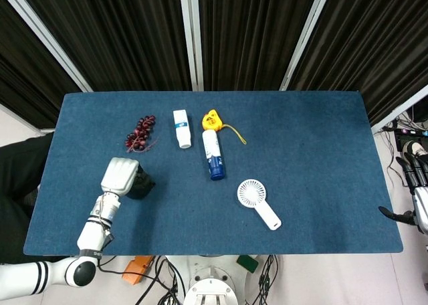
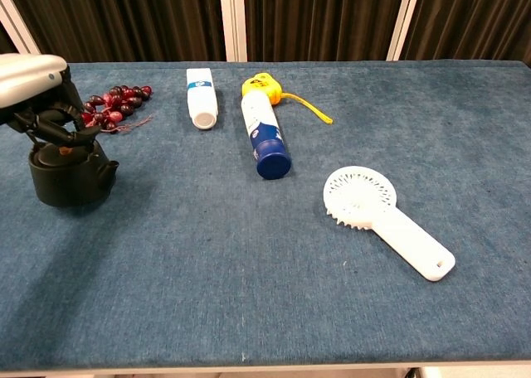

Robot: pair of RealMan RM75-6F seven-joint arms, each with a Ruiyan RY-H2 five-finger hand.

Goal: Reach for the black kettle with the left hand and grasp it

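Black kettle (image 2: 66, 175) is grasped from above by left hand (image 2: 37, 92), fingers curled round its top handle; grip should be kept centred.

Left hand (image 2: 37, 96) fingers curled downward, right hand (image 1: 416, 191) off-table

Kettle (image 2: 68, 175) left of fan (image 2: 383, 217), bottles (image 2: 265, 135) between.
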